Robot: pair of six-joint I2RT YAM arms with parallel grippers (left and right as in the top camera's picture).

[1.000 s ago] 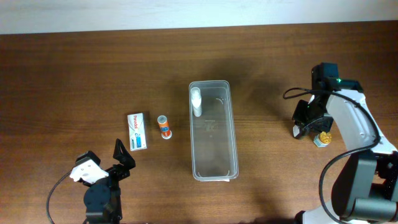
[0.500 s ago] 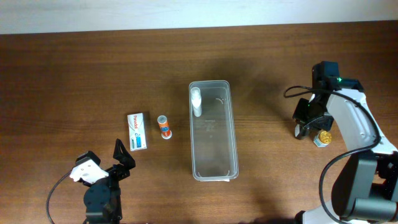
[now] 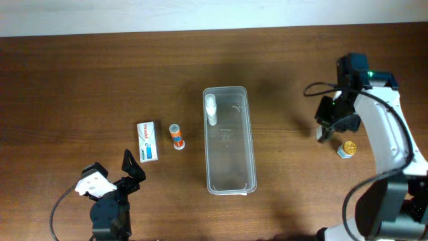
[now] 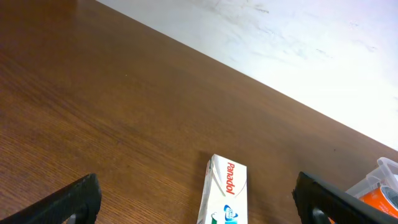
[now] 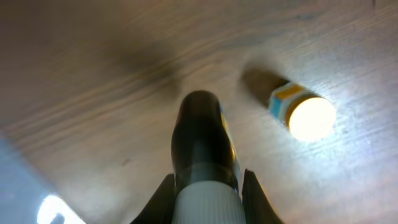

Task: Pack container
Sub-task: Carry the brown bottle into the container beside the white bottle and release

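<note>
- The long narrow tub of clear plastic with rounded corners and a rim, the container (image 3: pixel 231 154), lay in the middle of the dark brown wooden bench (image 3: pixel 80 80), well apart from both arms.
- Inside the container, at its far end and beside its left wall, lay a small white bottle (image 3: pixel 211 110).
- To the left of the container, near it, was a small bottle with an orange label (image 3: pixel 176 136). Just beside that, further left, a small white medicine box with blue print (image 3: pixel 148 140) lay flat.
- In the left wrist view the red word "Panadol" was readable on the box.
- The left jaws were spread wide apart and gripped nothing. They were at the near side of the bench, with the medicine box a little ahead of them.
- The right jaws were closed on a small dark bottle with a white end (image 5: pixel 200 140), one finger on each side of it.
- On the bench near the right jaws, but apart from the dark bottle, stood a small bottle with a yellow cap (image 3: pixel 346 148).
</note>
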